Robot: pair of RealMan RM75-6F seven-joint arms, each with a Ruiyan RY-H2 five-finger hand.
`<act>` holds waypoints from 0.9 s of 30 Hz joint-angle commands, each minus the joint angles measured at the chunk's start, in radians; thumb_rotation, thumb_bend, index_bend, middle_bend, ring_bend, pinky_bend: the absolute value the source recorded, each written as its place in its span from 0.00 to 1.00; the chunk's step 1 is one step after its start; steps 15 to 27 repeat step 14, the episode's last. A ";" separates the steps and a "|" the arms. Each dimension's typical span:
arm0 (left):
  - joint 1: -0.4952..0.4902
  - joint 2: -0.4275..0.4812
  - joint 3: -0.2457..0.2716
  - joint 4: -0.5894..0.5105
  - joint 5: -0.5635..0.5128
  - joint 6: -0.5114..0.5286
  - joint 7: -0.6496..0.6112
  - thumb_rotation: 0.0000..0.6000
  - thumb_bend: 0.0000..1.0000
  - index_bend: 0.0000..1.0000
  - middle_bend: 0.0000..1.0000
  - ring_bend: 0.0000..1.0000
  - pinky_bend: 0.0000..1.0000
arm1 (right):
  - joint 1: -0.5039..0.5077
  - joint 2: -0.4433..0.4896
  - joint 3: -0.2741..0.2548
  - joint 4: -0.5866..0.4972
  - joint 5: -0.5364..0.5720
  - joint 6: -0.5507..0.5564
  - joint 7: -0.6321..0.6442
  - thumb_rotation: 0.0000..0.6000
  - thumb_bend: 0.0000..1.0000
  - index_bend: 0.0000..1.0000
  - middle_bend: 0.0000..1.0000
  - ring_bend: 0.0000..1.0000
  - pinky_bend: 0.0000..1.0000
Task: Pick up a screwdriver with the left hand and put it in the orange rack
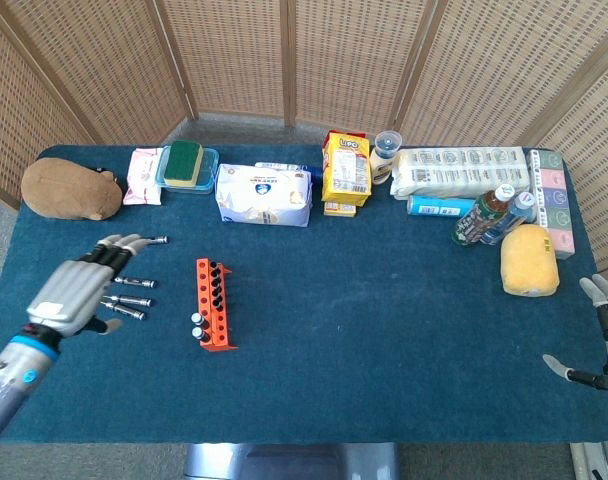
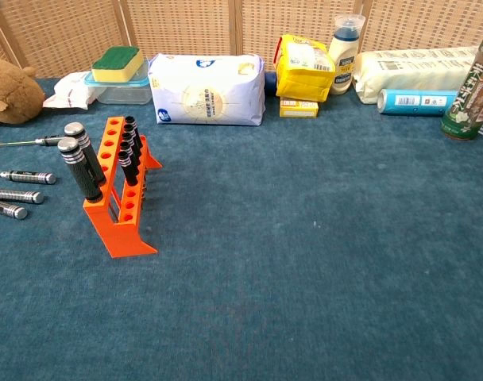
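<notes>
Your left hand (image 1: pixel 76 296) is raised above the left part of the blue table (image 1: pixel 384 330), with the fingers stretched out and apart, and it holds nothing. The chest view does not show this hand at all. Under its fingertips and just to its right, three loose screwdrivers (image 1: pixel 132 299) lie flat on the cloth, one behind the other, with the silver knurled handles pointing toward the rack. In the chest view the same three (image 2: pixel 17 194) lie at the left edge, parallel to each other. A fourth, thinner screwdriver (image 1: pixel 152 240) lies just beyond the fingertips, on the far side of the hand.

The orange rack (image 1: pixel 213 306) stands to the right of your hand, near it but not touching. Its far holes carry a row of small black-handled drivers (image 2: pixel 129 146), and two bigger screwdrivers with black grips and silver caps (image 2: pixel 80 166) stand in the near end, leaning a little to the left.

Beyond the hand, at the far edge of the table, you have a brown plush toy (image 1: pixel 70 188), a pack of wipes (image 1: pixel 144 176), a box with a green-yellow sponge (image 1: pixel 185 161) on it, and a white bag (image 1: pixel 265 194). Further to the right stands a yellow package (image 1: pixel 346 170).

Your right hand (image 1: pixel 599 330) is well apart, at the right edge of the head view. Only some fingers show there, but it is wide open and holds nothing.
</notes>
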 commanded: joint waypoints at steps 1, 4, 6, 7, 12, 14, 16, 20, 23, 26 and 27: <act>0.224 -0.085 0.075 0.180 0.197 0.226 -0.049 1.00 0.08 0.00 0.00 0.00 0.21 | -0.001 -0.003 -0.001 0.002 -0.005 0.005 -0.004 1.00 0.00 0.03 0.02 0.02 0.00; 0.317 -0.156 0.088 0.288 0.238 0.313 -0.094 1.00 0.08 0.00 0.00 0.00 0.19 | 0.001 -0.009 -0.003 0.006 -0.011 0.005 -0.013 1.00 0.00 0.03 0.02 0.02 0.00; 0.370 -0.201 0.093 0.348 0.257 0.356 -0.123 1.00 0.08 0.00 0.00 0.00 0.18 | 0.001 -0.013 -0.005 0.007 -0.017 0.008 -0.020 1.00 0.00 0.03 0.02 0.02 0.00; 0.389 -0.216 0.096 0.366 0.261 0.368 -0.128 1.00 0.08 0.00 0.00 0.00 0.18 | 0.001 -0.015 -0.006 0.007 -0.020 0.010 -0.023 1.00 0.00 0.03 0.02 0.02 0.00; 0.465 -0.272 0.092 0.407 0.277 0.418 -0.119 1.00 0.08 0.00 0.00 0.00 0.17 | -0.004 -0.015 -0.006 0.003 -0.027 0.024 -0.024 1.00 0.00 0.03 0.01 0.02 0.00; 0.479 -0.285 0.087 0.405 0.283 0.424 -0.112 1.00 0.08 0.00 0.00 0.00 0.17 | -0.005 -0.015 -0.006 0.004 -0.025 0.026 -0.021 1.00 0.00 0.03 0.01 0.02 0.00; 0.479 -0.285 0.087 0.405 0.283 0.424 -0.112 1.00 0.08 0.00 0.00 0.00 0.17 | -0.005 -0.015 -0.006 0.004 -0.025 0.026 -0.021 1.00 0.00 0.03 0.01 0.02 0.00; 0.479 -0.285 0.087 0.405 0.283 0.424 -0.112 1.00 0.08 0.00 0.00 0.00 0.17 | -0.005 -0.015 -0.006 0.004 -0.025 0.026 -0.021 1.00 0.00 0.03 0.01 0.02 0.00; 0.479 -0.285 0.087 0.405 0.283 0.424 -0.112 1.00 0.08 0.00 0.00 0.00 0.17 | -0.005 -0.015 -0.006 0.004 -0.025 0.026 -0.021 1.00 0.00 0.03 0.01 0.02 0.00; 0.479 -0.285 0.087 0.405 0.283 0.424 -0.112 1.00 0.08 0.00 0.00 0.00 0.17 | -0.005 -0.015 -0.006 0.004 -0.025 0.026 -0.021 1.00 0.00 0.03 0.01 0.02 0.00; 0.479 -0.285 0.087 0.405 0.283 0.424 -0.112 1.00 0.08 0.00 0.00 0.00 0.17 | -0.005 -0.015 -0.006 0.004 -0.025 0.026 -0.021 1.00 0.00 0.03 0.01 0.02 0.00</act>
